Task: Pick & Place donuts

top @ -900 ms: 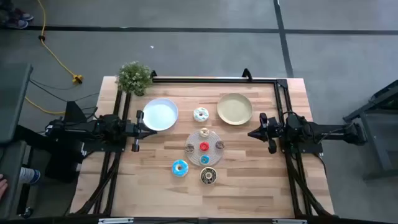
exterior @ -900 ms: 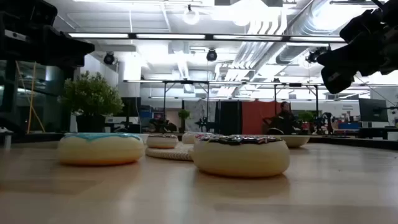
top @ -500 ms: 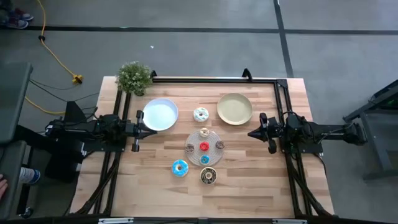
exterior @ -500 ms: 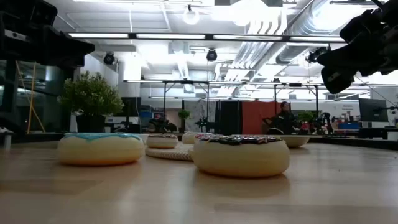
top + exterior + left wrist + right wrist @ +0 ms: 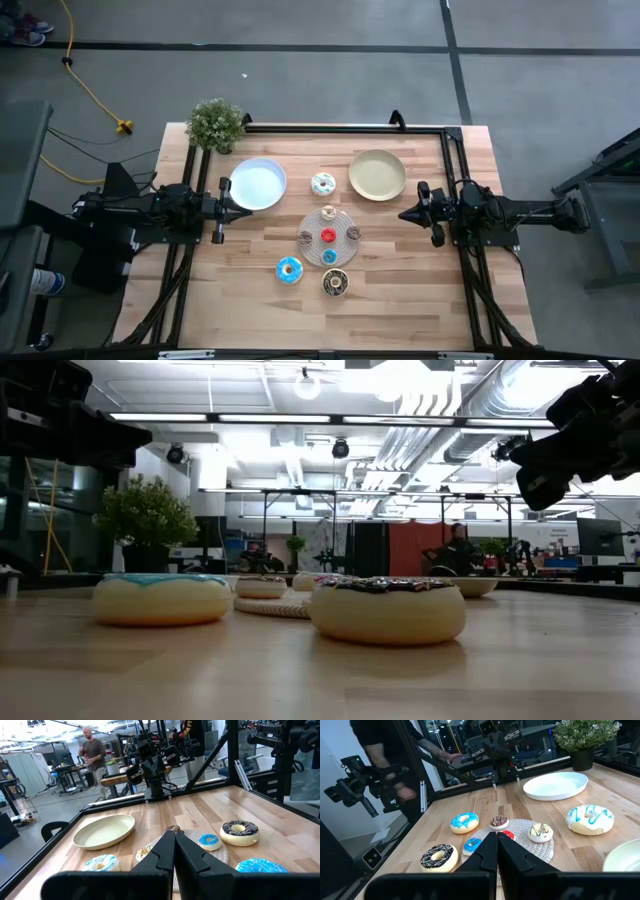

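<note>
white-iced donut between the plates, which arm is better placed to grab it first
Roughly even. The white-iced donut lies mid-table; the left end effector and right end effector both wait shut at their own sides. Slight edge left, probably.

Eight toy donuts lie flat on the desk [image 5: 400, 270], none stacked. The white-iced donut [image 5: 323, 184], with pale blue drizzle, sits at 12 o'clock from the group's centre. Five minis form a cluster: cream mini [image 5: 328, 213] at 12 o'clock, red mini [image 5: 328, 236] in the middle, brown mini [image 5: 306, 238] at 9 o'clock; a fourth brown-topped mini [image 5: 352, 233] lies at 3 o'clock and the blue mini [image 5: 329, 257] at 6 o'clock. The blue-iced donut [image 5: 289, 269] lies at 7 o'clock, the dark brown donut [image 5: 335, 283] at 6 o'clock, near each other but apart.
</note>
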